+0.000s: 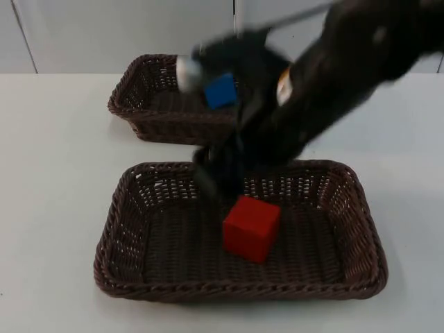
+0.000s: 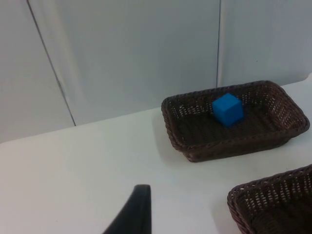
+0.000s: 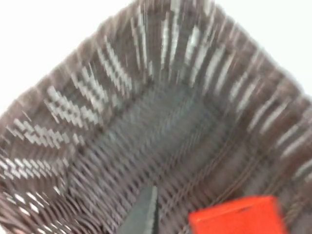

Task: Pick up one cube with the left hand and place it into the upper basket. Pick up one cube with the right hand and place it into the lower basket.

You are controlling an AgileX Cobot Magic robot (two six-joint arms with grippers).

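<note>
A red cube [image 1: 251, 227] rests slightly tilted on the floor of the lower basket [image 1: 118, 229], free of any grip. My right gripper [image 1: 215, 182] hangs blurred just above and behind it, over the basket's far side. In the right wrist view the red cube [image 3: 236, 218] lies close beside my right gripper [image 3: 142, 214] on the wicker floor [image 3: 146, 126]. A blue cube [image 1: 220, 90] sits in the upper basket [image 1: 139, 111]. The left wrist view shows the blue cube [image 2: 227, 108] in the upper basket [image 2: 195, 146], well away from my left gripper [image 2: 134, 214], which waits over the bare table.
The right arm [image 1: 347, 76] reaches across the upper basket's right end and hides it. White table [image 1: 55, 187] lies to the left of both baskets. A grey partition wall [image 2: 126, 53] stands behind the upper basket. A corner of the lower basket [image 2: 273, 204] is well below and away from the left gripper.
</note>
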